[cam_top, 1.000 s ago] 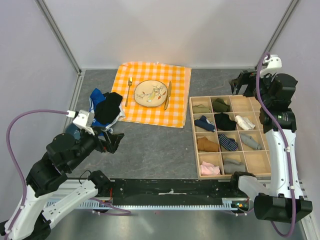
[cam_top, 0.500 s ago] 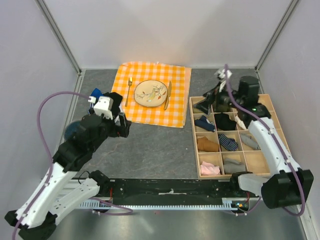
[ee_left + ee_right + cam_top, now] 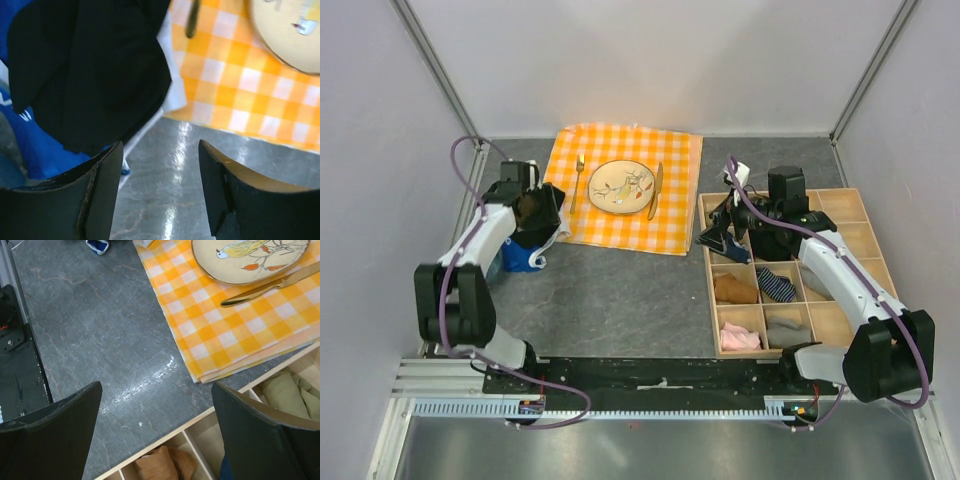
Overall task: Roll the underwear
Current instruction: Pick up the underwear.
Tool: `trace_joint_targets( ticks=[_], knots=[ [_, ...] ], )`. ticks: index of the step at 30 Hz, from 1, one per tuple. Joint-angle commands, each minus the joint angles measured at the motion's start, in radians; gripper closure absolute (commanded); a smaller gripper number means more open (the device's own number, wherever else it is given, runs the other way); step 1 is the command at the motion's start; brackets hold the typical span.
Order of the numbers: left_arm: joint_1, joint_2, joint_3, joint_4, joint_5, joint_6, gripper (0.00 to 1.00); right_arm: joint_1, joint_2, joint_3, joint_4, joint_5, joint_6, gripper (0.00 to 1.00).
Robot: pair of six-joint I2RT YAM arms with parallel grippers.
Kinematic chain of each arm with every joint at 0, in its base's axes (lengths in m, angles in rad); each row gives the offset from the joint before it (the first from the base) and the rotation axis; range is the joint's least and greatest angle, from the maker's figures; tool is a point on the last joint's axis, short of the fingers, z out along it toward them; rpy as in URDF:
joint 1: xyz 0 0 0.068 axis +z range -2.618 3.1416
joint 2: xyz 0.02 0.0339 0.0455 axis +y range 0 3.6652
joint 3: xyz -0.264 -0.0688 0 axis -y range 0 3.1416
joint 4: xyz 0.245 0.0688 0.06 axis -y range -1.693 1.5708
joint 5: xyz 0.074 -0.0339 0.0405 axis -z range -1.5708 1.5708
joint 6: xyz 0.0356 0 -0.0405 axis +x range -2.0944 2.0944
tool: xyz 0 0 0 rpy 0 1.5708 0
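The black underwear (image 3: 538,212) lies crumpled on a blue garment (image 3: 520,258) at the left edge of the checked cloth. In the left wrist view the underwear (image 3: 90,70) fills the upper left, with the blue garment (image 3: 40,150) showing under it. My left gripper (image 3: 552,222) hovers just beside the pile. Its jaws (image 3: 160,165) stand open over bare grey table, and the left finger (image 3: 95,195) is close to the black fabric's edge. My right gripper (image 3: 715,235) hangs open at the box's left rim, and nothing lies between its jaws (image 3: 156,390).
An orange checked cloth (image 3: 620,225) carries a plate (image 3: 621,186), a fork (image 3: 578,180) and a knife (image 3: 270,287). A wooden compartment box (image 3: 705,270) with several rolled garments stands at the right. Grey walls enclose the table.
My left arm has swung from the front of the table out to the garment pile, and its jaws have narrowed a little. My right arm has come down and left to the box's left rim.
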Motion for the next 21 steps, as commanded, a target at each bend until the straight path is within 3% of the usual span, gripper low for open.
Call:
trace_joint_targets(
  ticks=[1,6,11,18,20,21],
  knots=[
    [0.001,0.170,0.204,-0.030,-0.123,0.070,0.35,0.017,-0.010,0.012,-0.018,-0.031,-0.054,0.02],
    [0.001,0.338,0.322,-0.067,-0.246,0.108,0.36,0.022,-0.016,0.018,-0.033,-0.037,-0.060,0.02],
    [0.001,0.415,0.414,-0.094,-0.283,0.154,0.37,0.029,-0.005,0.016,-0.043,-0.030,-0.069,0.02],
    [0.012,0.524,0.482,-0.154,-0.283,0.183,0.56,0.040,0.016,0.019,-0.053,-0.020,-0.081,0.02],
    [0.016,0.527,0.476,-0.154,-0.278,0.185,0.57,0.040,0.020,0.019,-0.055,-0.017,-0.086,0.02],
    [0.018,0.525,0.474,-0.156,-0.275,0.186,0.64,0.042,0.021,0.021,-0.059,-0.017,-0.087,0.02]
  ],
)
